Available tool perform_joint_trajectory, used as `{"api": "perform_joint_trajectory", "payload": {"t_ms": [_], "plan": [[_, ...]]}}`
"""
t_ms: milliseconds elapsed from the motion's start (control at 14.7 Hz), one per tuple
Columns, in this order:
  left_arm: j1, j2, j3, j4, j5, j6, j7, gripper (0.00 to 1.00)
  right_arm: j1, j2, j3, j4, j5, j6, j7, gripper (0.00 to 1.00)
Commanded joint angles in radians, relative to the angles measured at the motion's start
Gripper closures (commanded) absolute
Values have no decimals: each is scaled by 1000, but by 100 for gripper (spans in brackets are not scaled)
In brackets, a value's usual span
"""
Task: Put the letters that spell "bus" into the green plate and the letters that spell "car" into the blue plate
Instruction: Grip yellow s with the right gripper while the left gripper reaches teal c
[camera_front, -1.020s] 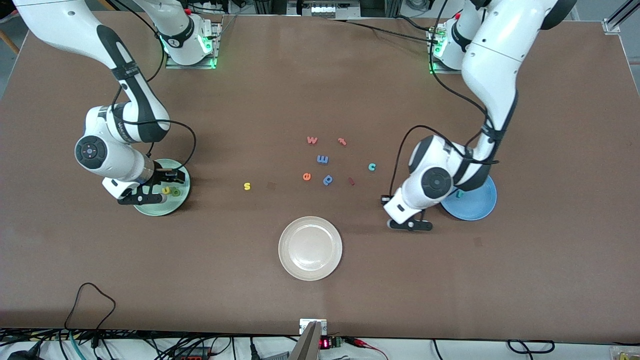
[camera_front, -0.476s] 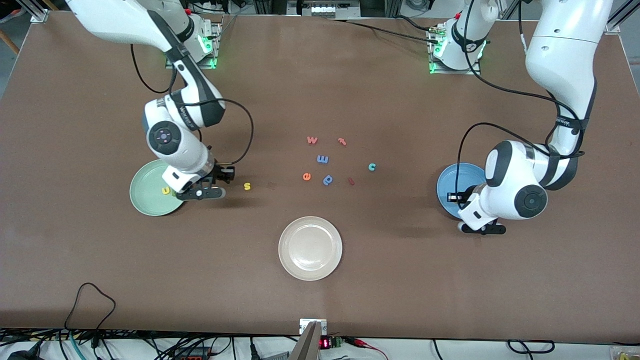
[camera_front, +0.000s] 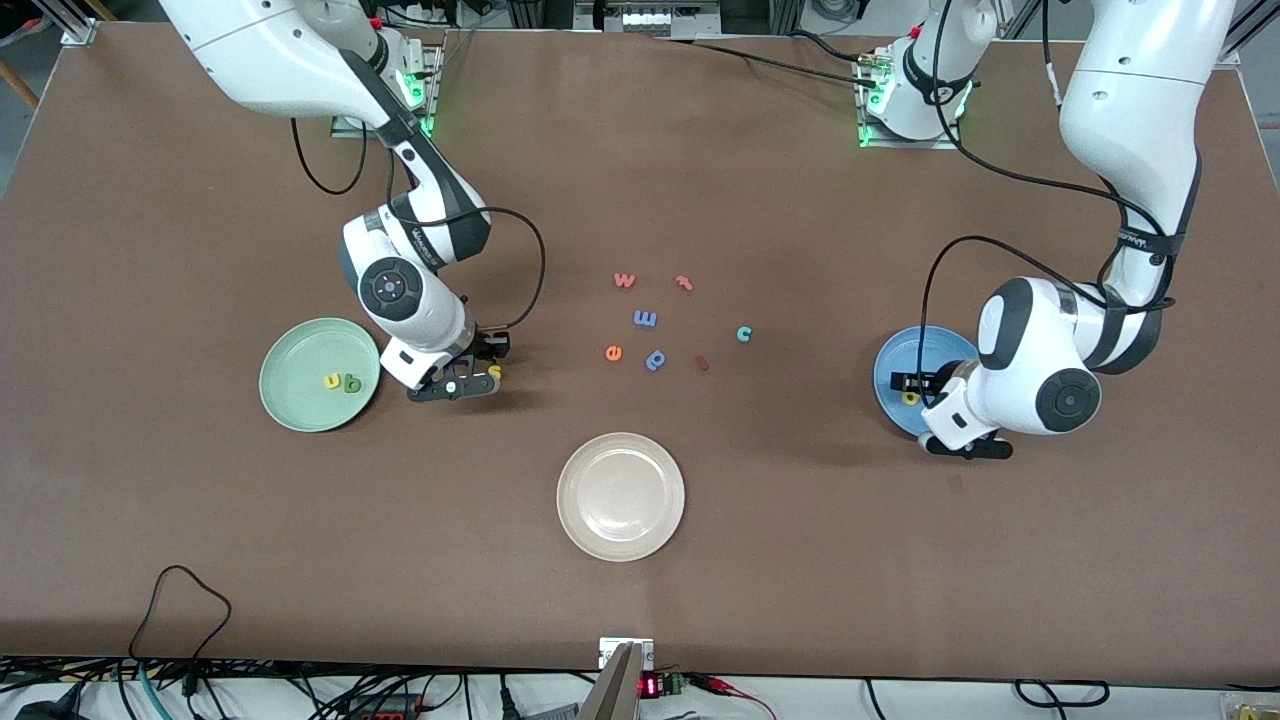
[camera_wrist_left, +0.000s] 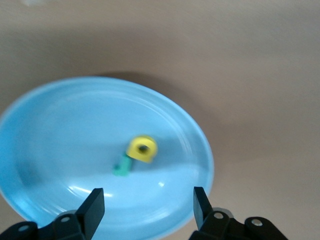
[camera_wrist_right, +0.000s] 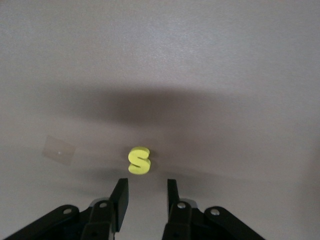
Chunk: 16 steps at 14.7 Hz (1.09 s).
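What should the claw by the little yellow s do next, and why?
Probably lower the right claw around the yellow s and pinch it. The s lies loose on the table just ahead of the half-open fingers, while the u and b already sit in the green plate.

left gripper (camera_wrist_left: 147, 205): jaws wide, empty | right gripper (camera_wrist_right: 145, 197): jaws narrow, empty

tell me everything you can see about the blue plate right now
The blue plate is round, bright sky-blue and glossy, with a shallow raised rim, lying flat on the brown table at the left arm's end. A yellow letter and a teal letter lie in it, side by side. The left gripper hovers over it, jaws open, touching nothing.
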Motion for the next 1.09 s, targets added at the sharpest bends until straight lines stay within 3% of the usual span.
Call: {"api": "perform_joint_trajectory", "payload": {"t_ms": [0,136,340,612,1020], "plan": [[-6,-56,-84,-33,16,-48,-21,52,20,31,-6,24,-8,16,4,61],[-9,-49,-136,-33,1,-39,-35,54,23,38,-6,28,-8,25,10,61],[-28,-27,-241,-34,1,15,-211,54,28,68,-7,53,-8,59,7,61],[-152,-17,-249,-86,7,156,-366,54,28,71,-9,51,-31,57,1,61],[-163,-21,-250,-220,8,338,-419,54,28,76,-12,47,-34,56,4,61]]}}
